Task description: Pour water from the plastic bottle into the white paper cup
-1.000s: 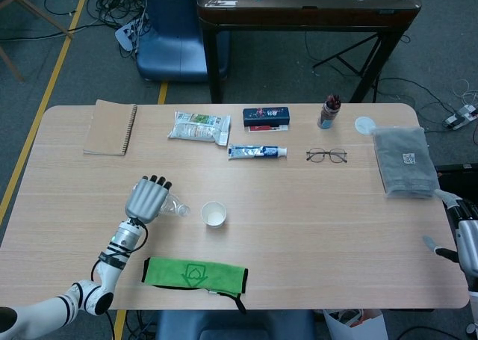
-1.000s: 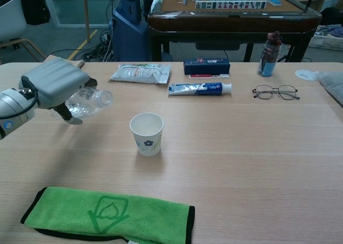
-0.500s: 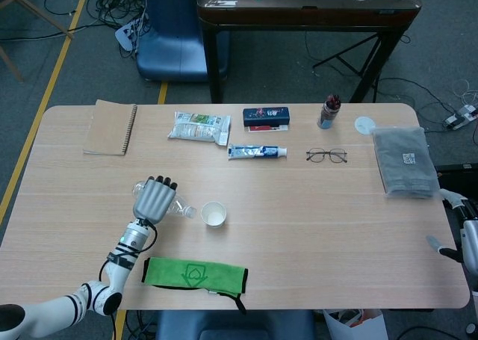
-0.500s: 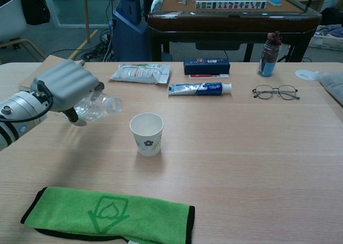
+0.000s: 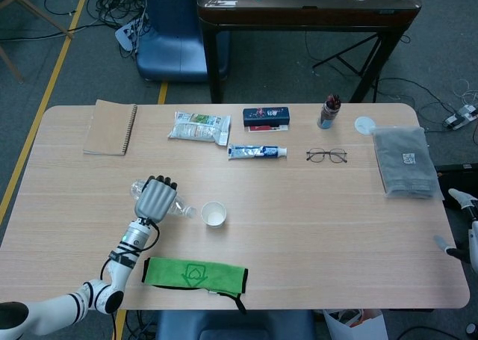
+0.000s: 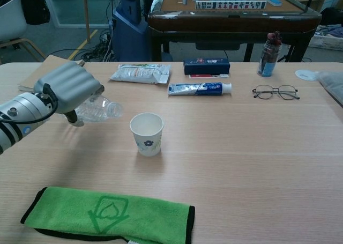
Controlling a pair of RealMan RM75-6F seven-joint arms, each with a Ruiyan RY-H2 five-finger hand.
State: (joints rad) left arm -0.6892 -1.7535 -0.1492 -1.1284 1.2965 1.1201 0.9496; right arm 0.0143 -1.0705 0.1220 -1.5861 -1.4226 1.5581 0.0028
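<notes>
Left to right across the table. At the left of the chest view, the left hand (image 6: 68, 87) grips the clear plastic bottle (image 6: 102, 109), which lies tipped almost level with its neck pointing right toward the white paper cup (image 6: 146, 133). Compared with a second ago, the hand has carried the bottle rightward and tilted the neck a little further downward, so the mouth now sits nearer the cup, though it remains short of the rim and slightly left of it. No stream of water is visible, and whether the bottle's cap is on cannot be told. In the head view the same hand (image 5: 155, 198) covers most of the bottle (image 5: 179, 210) at lower left of centre, with the cup (image 5: 213, 214) standing upright just beside it. The approach thus appears nearly complete; pouring seems still to require a further shift right and a steeper tilt. A green cloth (image 6: 107, 214) lies at the lower left. The right hand (image 5: 464, 232) shows only at the far right edge of the head view; it holds nothing visible, and how wide its fingers stand cannot be told.
</notes>
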